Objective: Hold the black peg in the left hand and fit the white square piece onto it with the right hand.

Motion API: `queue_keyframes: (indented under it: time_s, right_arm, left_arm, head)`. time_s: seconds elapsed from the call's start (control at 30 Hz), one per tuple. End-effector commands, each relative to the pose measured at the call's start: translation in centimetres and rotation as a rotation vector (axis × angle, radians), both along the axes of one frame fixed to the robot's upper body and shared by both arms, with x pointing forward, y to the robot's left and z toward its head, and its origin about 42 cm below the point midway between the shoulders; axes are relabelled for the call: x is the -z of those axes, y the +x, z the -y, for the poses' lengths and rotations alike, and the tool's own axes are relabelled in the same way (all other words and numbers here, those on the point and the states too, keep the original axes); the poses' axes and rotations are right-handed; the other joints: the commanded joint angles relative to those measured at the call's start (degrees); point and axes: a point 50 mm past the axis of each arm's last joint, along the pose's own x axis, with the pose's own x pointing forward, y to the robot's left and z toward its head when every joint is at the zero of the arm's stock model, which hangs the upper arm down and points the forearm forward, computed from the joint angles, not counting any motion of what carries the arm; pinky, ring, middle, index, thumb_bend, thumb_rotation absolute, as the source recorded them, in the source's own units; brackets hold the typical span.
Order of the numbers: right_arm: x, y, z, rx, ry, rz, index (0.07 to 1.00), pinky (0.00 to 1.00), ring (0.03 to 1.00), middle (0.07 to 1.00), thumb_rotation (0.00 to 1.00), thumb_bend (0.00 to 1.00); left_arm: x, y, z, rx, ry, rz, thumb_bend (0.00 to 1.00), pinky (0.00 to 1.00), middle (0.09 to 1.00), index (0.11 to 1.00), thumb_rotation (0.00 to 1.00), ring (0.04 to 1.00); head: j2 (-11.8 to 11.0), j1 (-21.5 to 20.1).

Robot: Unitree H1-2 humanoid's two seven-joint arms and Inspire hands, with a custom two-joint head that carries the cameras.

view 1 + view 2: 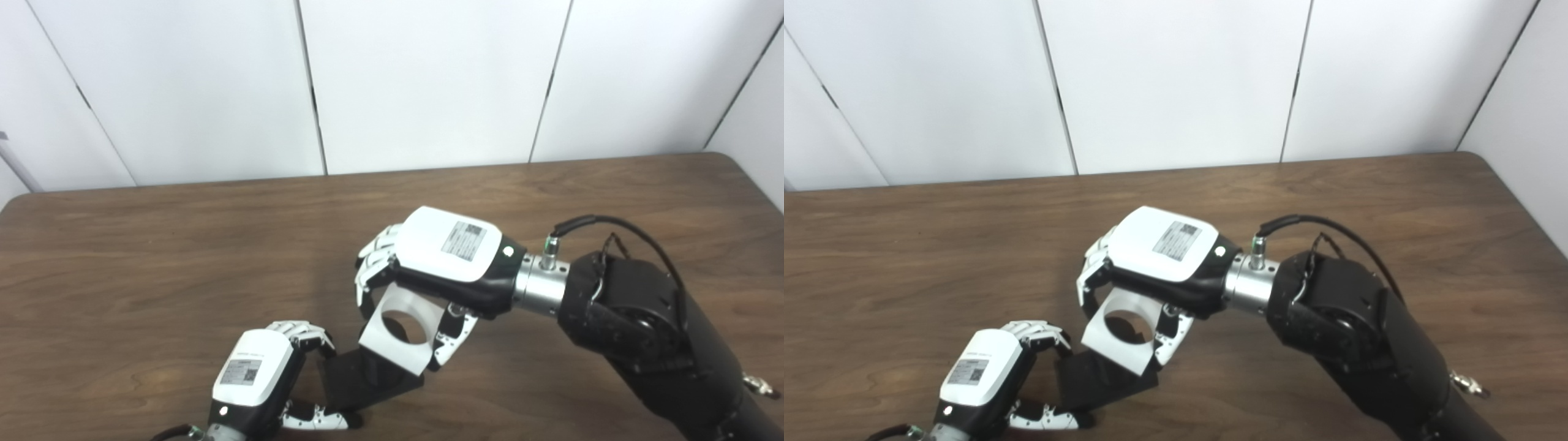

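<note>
My left hand (257, 373) is low at the front of the table, shut on the black peg piece (361, 381), a flat black square base with a post rising from it. The white square piece (401, 331) has a round hole in its middle and is pinched between the fingers and thumb of my right hand (441, 257). It hangs tilted just above the black base, overlapping its upper right part. The post's top shows dark through the hole (1127, 327), but I cannot tell whether the post has entered it.
The brown wooden table (153, 263) runs back to white wall panels (416, 79). My bulky black right forearm (649, 331) crosses the right front of the table, with a cable looping over the wrist.
</note>
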Motion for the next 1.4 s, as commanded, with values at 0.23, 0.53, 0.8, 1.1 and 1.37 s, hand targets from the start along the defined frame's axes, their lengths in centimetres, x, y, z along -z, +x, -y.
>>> queue_keyframes:
  time_s: [0.23,0.53,0.8,1.1,1.37]
  right_arm:
    - [-0.2,-0.8,-0.4,-0.047,0.0,0.05,0.482,0.76,0.79,0.688,0.13,0.52]
    - [0.8,-0.5,-0.4,-0.036,0.003,0.044,0.482,0.78,0.791,0.692,0.13,0.52]
    - [0.9,-0.4,-0.6,-0.03,-0.001,0.067,0.482,0.78,0.788,0.689,0.13,0.52]
    - [0.9,0.1,-0.8,-0.023,0.012,0.073,0.482,0.77,0.783,0.674,0.13,0.52]
    - [1.3,0.2,-0.8,-0.018,0.023,0.059,0.482,0.77,0.787,0.674,0.13,0.52]
  left_arm:
    - [2.3,-0.7,0.1,-0.008,0.085,-0.108,0.52,0.77,0.712,0.489,0.06,0.762]
    - [2.2,-0.6,0.3,-0.01,0.094,-0.128,0.51,0.79,0.724,0.49,0.06,0.773]
    - [2.2,-0.8,0.3,-0.006,0.09,-0.107,0.52,0.77,0.71,0.488,0.06,0.759]
    - [2.0,-0.8,0.3,-0.01,0.088,-0.121,0.51,0.78,0.715,0.489,0.06,0.764]
    - [2.0,-0.9,0.4,-0.007,0.092,-0.118,0.52,0.77,0.714,0.489,0.06,0.762]
  head:
    - [0.23,0.35]
    - [0.4,0.51]
    - [0.88,0.75]
    - [1.12,0.72]
    - [1.52,0.75]
